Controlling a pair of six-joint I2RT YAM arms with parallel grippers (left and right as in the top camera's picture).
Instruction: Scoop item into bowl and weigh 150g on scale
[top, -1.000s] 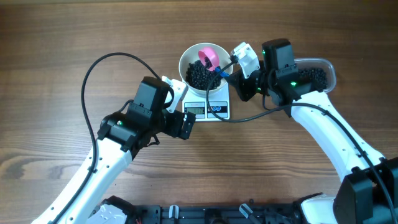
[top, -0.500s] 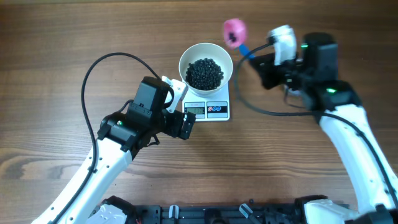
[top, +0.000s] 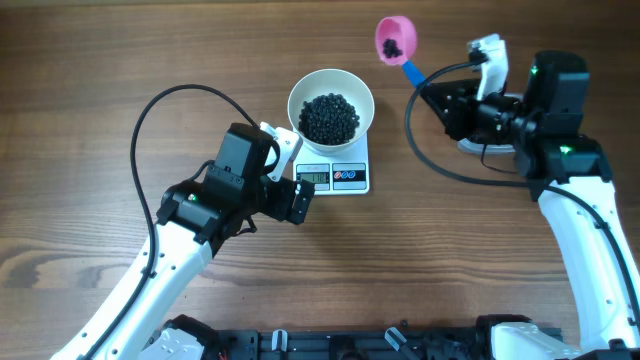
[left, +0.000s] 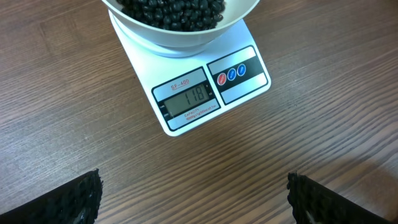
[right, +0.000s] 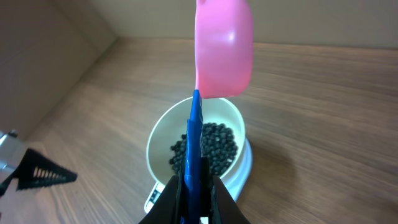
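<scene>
Pink plastic marks the measuring scoop (top: 394, 39), which hangs over the wooden table (top: 110, 60) up and to the right of the white bowl (top: 298, 92), apart from it. A few dark beads lie in its cup. The right gripper (right: 194, 199) is clamped tight on the scoop's blue handle (right: 194, 143), one finger on each side, and the handle runs straight out from between them. From the right wrist view the scoop shows its smooth underside, with the bowl beyond it.

The bowl sits on the scale (top: 355, 165), covering its far part. Inside it, the black beans (top: 330, 118) form a loose heap across the bottom. The near edge of the scale stays uncovered, with the display (left: 188, 102) reading 118 and three small round buttons (left: 231, 74) beside it.

The left gripper (left: 196, 202) hovers well above the table just in front of the scale. Its fingers are spread wide, hold nothing and touch nothing.
</scene>
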